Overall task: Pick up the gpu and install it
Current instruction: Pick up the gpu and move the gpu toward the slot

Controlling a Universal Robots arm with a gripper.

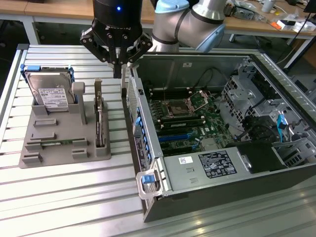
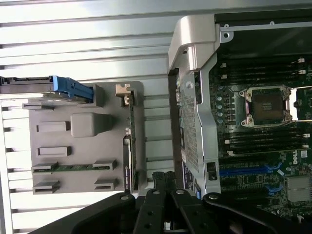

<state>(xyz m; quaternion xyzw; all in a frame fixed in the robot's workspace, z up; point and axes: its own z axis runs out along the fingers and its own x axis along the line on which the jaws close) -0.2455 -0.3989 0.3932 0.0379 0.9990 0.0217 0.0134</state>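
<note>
Black gripper (image 2: 164, 178) is hanging empty, jaws pressed together, beside the thin green, silver-bracketed gpu (image 1: 100, 126), which is standing edgewise at the grey plastic tray's (image 1: 64, 157) edge on the exterior view's right.

Thin green gpu (image 1: 100, 123) upright on edge in grey holder (image 1: 64, 129)
</note>
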